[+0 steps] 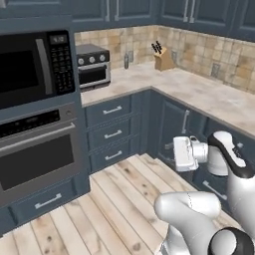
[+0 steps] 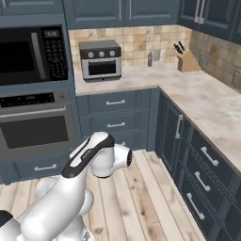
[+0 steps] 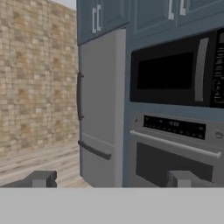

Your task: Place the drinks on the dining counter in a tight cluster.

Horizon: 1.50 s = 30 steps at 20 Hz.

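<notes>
Currently gripper [image 3: 111, 179] spread wide, grasping nothing, one microwave [image 3: 175, 72], one oven [image 3: 175, 153], one toaster oven [image 2: 100, 59], one knife block [image 2: 187, 60].

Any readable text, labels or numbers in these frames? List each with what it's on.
No text here can be read.
Microwave: keypad and small display on its right side, marks too blurred to read.
Wall oven: control strip shows pale specks, unreadable.
Toaster oven: knobs on its front, no legible markings.
Knife block: no label.
</notes>
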### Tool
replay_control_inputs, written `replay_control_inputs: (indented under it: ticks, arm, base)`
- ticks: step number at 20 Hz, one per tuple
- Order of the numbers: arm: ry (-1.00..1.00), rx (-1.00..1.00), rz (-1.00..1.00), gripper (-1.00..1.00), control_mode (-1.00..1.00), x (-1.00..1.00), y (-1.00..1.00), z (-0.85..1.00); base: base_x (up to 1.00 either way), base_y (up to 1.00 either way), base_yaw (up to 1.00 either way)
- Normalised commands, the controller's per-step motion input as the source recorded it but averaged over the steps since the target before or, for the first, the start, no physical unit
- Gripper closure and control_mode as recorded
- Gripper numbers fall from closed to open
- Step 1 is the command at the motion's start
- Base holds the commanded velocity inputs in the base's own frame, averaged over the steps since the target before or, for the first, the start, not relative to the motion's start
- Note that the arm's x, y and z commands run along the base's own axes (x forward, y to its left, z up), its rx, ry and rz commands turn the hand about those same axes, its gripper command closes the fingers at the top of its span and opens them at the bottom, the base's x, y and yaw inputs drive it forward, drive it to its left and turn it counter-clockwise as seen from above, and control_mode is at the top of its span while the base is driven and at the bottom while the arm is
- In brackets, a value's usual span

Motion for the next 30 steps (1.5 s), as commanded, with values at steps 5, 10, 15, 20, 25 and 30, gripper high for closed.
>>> replay_control_inputs:
  ticks: [5, 10, 15, 20, 25, 30]
  arm:
    - [0.0, 0.0, 0.0, -1.0, 1.0, 0.0, 0.0, 0.0]
    - [0.0, 0.0, 0.0, -1.0, 1.0, 0.0, 0.0, 0.0]
    - [0.0, 0.0, 0.0, -1.0, 1.0, 0.0, 0.0, 0.0]
    - [0.0, 0.0, 0.0, -1.0, 1.0, 0.0, 0.0, 0.0]
    - [0.0, 0.0, 0.0, -1.0, 1.0, 0.0, 0.0, 0.0]
    - [0.0, 0.0, 0.0, -1.0, 1.0, 0.0, 0.0, 0.0]
  base:
    - [0.77, -0.06, -0.04]
    - [0.76, -0.12, -0.01]
    - [0.74, -0.29, 0.0]
    - [0.69, -0.36, 0.0]
    - [0.82, -0.17, 0.01]
    - [0.87, 0.05, 0.0]
